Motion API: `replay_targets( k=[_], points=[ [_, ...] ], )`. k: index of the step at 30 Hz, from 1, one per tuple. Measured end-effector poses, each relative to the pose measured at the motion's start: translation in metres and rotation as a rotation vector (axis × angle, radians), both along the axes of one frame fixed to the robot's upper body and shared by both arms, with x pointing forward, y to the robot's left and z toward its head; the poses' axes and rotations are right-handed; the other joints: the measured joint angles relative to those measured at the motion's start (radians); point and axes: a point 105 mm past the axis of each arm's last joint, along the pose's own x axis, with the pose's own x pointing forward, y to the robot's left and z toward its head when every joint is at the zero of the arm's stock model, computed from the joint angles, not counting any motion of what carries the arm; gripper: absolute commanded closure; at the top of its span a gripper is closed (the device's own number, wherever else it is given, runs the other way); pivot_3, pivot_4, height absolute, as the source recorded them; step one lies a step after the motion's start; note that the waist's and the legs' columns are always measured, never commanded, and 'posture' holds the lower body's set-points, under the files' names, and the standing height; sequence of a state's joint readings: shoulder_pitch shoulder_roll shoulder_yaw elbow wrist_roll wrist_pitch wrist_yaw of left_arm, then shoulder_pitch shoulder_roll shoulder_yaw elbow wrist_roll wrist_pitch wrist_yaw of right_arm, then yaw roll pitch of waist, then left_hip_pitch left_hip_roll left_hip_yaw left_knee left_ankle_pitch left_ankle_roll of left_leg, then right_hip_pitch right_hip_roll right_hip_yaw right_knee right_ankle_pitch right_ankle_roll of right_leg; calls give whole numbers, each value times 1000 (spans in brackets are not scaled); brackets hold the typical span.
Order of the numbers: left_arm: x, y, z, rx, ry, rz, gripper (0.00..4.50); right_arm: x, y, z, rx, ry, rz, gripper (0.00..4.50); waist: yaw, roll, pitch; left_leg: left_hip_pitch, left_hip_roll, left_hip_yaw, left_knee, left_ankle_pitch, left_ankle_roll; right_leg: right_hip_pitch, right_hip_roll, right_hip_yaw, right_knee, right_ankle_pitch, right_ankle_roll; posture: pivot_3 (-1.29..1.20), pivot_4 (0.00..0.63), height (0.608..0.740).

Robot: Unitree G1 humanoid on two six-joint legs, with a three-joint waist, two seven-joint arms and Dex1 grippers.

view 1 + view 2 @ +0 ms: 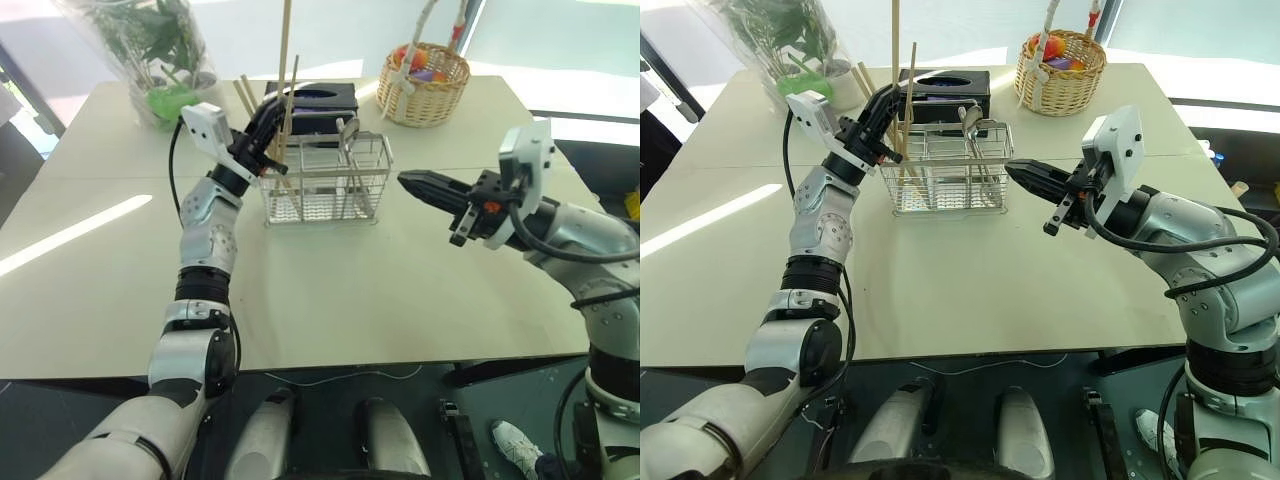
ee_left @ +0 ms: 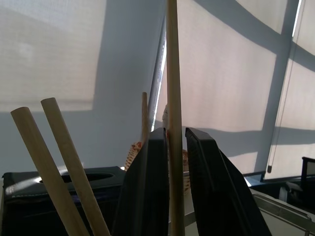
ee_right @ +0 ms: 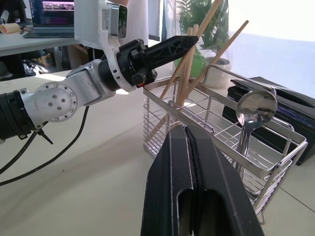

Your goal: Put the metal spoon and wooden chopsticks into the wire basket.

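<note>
One chopstick [image 2: 173, 98] is flanked upright by the left fingers [image 2: 147, 191], slightly parted, over the wire basket [image 1: 325, 180]. The right fingers [image 3: 194, 196] are pressed together, empty.

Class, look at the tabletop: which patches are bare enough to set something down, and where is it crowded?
Bare: the table's near half, from the wire basket to the front edge, and the strip left of the left arm. Crowded: the far edge, with plant, black box and wicker basket.

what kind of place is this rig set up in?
Likely an office or lab corner staged as a tabletop: a laptop on a side desk, roller blinds over big windows, and props such as a potted plant and wicker basket.
</note>
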State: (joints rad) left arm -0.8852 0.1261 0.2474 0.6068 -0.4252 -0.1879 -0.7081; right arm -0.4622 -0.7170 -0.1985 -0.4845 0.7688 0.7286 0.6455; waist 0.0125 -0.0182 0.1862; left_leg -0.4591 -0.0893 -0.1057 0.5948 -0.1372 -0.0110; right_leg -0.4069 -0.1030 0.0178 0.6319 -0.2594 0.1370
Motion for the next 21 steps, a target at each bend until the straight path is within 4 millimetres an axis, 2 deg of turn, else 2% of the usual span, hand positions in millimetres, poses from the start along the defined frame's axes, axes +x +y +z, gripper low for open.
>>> replay_targets(
  k=[5,6,12,16,20,21],
  points=[
    [0,-1,0,0,-1,-5,290,0,0,0,0,0,0,4500,0,0,0,0,0,0,0,0,0,0,0,0,0,0,0,0,150,740],
    [0,-1,0,-1,-1,-5,32,0,0,0,0,0,0,4500,0,0,0,0,0,0,0,0,0,0,0,0,0,0,0,0,150,740],
    [1,2,6,-37,2,4,32,0,0,0,-1,0,1,4500,0,0,0,0,0,0,0,0,0,0,0,0,0,0,0,0,150,740],
    [-1,15,40,-98,-38,32,32,0,1,-1,-2,3,4,4500,-2,0,0,0,0,-1,0,0,0,0,0,0,0,0,0,0,150,740],
    [-16,49,77,-109,-111,114,32,0,-1,-5,-4,16,-2,4500,-9,0,0,0,0,-1,0,0,0,0,1,0,1,0,0,0,150,740],
    [-20,58,82,-96,-121,139,554,0,-2,-7,-4,20,-9,4500,-10,0,0,0,0,0,0,0,0,0,1,0,1,0,0,0,150,740]
  ],
)
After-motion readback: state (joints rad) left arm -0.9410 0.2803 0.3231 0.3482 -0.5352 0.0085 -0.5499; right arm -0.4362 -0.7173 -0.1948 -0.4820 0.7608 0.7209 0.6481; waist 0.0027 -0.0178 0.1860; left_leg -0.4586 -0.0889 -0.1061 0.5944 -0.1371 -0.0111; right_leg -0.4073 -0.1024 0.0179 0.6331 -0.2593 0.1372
